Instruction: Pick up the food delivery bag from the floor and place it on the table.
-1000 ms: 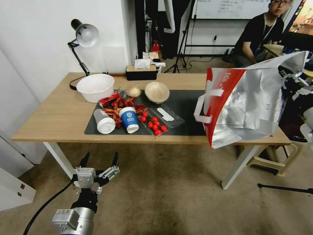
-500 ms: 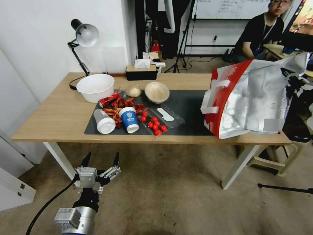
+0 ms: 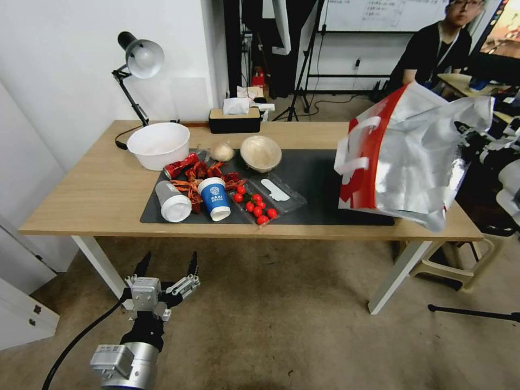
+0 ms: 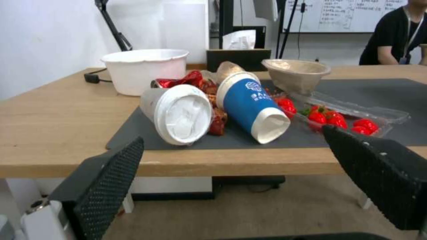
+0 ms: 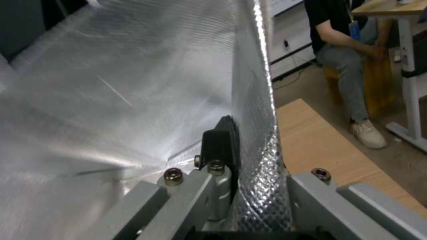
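The tabletop (image 3: 97, 184) carries a dark mat (image 3: 314, 173) strewn with cups and food at its left and middle, and over its right end hangs the food delivery bag (image 3: 417, 157), tilted, its lower left corner seemingly down on or just above the mat while its lower right corner juts past the front edge, well off the floor (image 3: 281, 325). I judge the bag light and roomy but floppy: the foil lining is creased and the walls buckle, so it likely sways and may tip if released while leaning; the stiffer top rim or the white handles (image 3: 352, 157) look like the sounder places to take hold, since thin paper and foil could tear or slip under a pinch on one wall. The head view gives the whole bag and its lean, with the right arm at the frame's right edge behind it; the right wrist view adds what that hides, the right pincer (image 5: 249, 156) clamped on the foil wall near its edge, one dark pad pressed on the inner side. The left pincer (image 3: 165, 271) hangs low over the floor in front of the tabletop, spread wide and empty, and its wrist view looks level across the lying blue cup (image 4: 253, 106)
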Controlling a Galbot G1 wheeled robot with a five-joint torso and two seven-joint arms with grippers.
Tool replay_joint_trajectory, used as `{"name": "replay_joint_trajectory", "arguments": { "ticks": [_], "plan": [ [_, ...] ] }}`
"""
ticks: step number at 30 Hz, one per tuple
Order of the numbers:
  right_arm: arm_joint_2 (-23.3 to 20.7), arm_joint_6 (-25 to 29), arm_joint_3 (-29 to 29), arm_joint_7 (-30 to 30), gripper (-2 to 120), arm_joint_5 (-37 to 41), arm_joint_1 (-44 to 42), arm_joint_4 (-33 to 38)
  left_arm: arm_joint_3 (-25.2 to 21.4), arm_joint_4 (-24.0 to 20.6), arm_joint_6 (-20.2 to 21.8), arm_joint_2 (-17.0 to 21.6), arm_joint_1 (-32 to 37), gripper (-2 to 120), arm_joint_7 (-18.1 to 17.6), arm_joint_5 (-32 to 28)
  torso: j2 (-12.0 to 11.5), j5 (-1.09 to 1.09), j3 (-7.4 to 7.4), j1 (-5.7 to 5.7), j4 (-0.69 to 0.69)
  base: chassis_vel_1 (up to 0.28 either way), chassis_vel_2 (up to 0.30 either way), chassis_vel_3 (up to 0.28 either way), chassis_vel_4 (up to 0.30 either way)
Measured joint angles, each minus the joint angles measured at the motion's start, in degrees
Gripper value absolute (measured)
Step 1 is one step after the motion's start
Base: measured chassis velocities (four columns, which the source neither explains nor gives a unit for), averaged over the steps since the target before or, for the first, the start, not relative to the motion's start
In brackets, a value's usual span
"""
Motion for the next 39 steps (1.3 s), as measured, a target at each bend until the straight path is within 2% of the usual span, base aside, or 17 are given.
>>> {"name": "replay_joint_trajectory", "arguments": {
  "ticks": [7,20,23,25,28,29,31,33,36,37,39],
  "plan": [
    [0.25,-0.60,-4.33,0.83,0,0.64,5.10,-2.14,0.34,0.56,-0.86,-0.37,0.47,100,0.26,0.41,0.00,-0.01,0.00,0.00,0.00,0.000,0.000,0.000,0.000],
    [0.65,-0.95,-5.44,2.82,3,-1.34,7.16,-2.52,0.25,0.60,-0.99,-0.37,0.69,100,0.70,0.46,0.00,-0.01,0.00,-0.01,0.00,0.000,0.000,0.000,0.000],
    [0.55,-0.87,-5.45,2.12,18,-1.75,7.49,-2.88,0.25,0.45,-0.73,-0.39,1.02,100,1.47,0.45,0.00,0.00,0.00,-0.01,0.00,0.000,0.000,0.000,0.000],
    [0.51,-0.87,-5.45,1.91,21,-1.68,7.60,-2.89,0.25,0.40,-0.66,-0.42,1.03,100,1.57,0.44,0.00,0.00,0.00,0.00,0.00,0.000,0.000,0.000,0.000],
    [0.34,-0.91,-5.45,1.54,36,-1.51,7.95,-2.89,0.26,0.40,-0.61,-0.44,0.97,100,1.61,0.41,0.00,0.00,-0.01,0.00,0.00,0.000,0.000,0.000,0.000],
    [0.34,-0.91,-5.45,1.54,36,-1.51,7.95,-2.89,0.26,0.40,-0.61,-0.44,0.97,100,1.61,0.41,0.00,0.00,-0.01,0.00,0.00,0.000,0.000,0.000,0.000],
    [0.28,-0.91,-5.64,1.34,45,-1.58,8.31,-3.01,0.28,0.39,-0.63,-0.43,0.98,100,1.60,0.40,0.00,0.00,0.00,0.00,0.00,0.000,0.000,0.000,0.000],
    [0.25,-0.92,-5.69,1.19,47,-1.67,8.39,-3.04,0.28,0.40,-0.66,-0.42,0.99,100,1.58,0.40,0.00,0.00,0.00,-0.01,0.00,0.000,0.000,0.000,0.000],
    [0.20,-0.94,-5.71,0.96,64,-1.79,8.47,-2.94,0.21,0.27,-0.66,-0.38,0.98,100,1.39,0.38,0.00,0.00,0.00,0.00,0.00,0.000,0.000,0.000,0.000],
    [0.20,-0.94,-5.71,0.96,64,-1.79,8.47,-2.94,0.21,0.27,-0.66,-0.38,0.98,100,1.39,0.38,0.00,0.00,0.00,0.00,0.00,0.000,0.000,0.000,0.000],
    [0.13,-1.05,-5.62,0.35,75,-2.22,7.83,-2.25,-0.03,0.05,-0.48,-0.35,0.93,100,1.14,0.35,0.00,0.00,0.00,-0.01,0.00,0.000,0.000,0.000,0.000]
  ]
}}
